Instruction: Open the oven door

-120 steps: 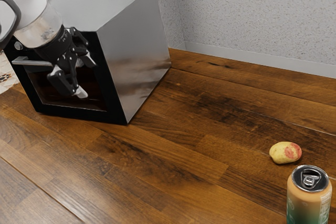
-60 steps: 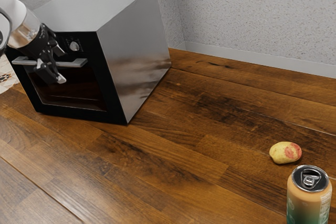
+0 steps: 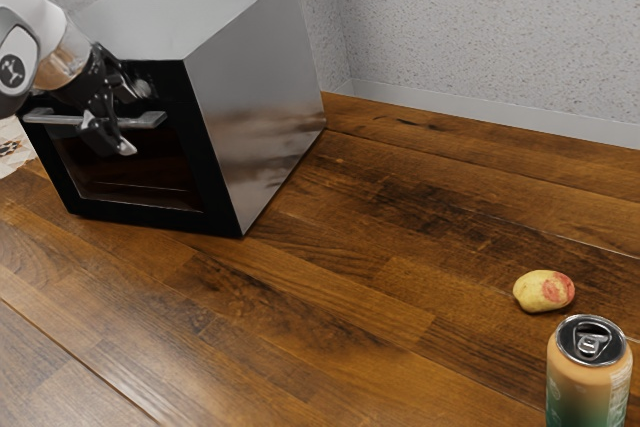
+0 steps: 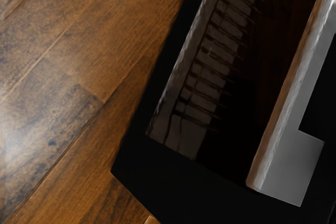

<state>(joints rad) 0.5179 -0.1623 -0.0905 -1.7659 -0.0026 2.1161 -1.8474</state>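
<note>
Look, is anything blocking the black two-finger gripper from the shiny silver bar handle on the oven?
Nothing visible is: the gripper is open right by the handle. The small yellow-and-red fruit and orange-and-green metal can are away toward the exterior view's right.

Blushed fruit [image 3: 543,291] near can [image 3: 588,382]; wooden table [image 3: 300,317]

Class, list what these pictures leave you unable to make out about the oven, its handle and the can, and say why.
- Can's base: the exterior view's lower edge cuts off the can.
- Contact between pincer and handle: in the exterior view, the pincer covers part of the handle.
- Handle's full length: cut off by the wrist view's edge.
- Oven's contents: too dark in both views.
</note>
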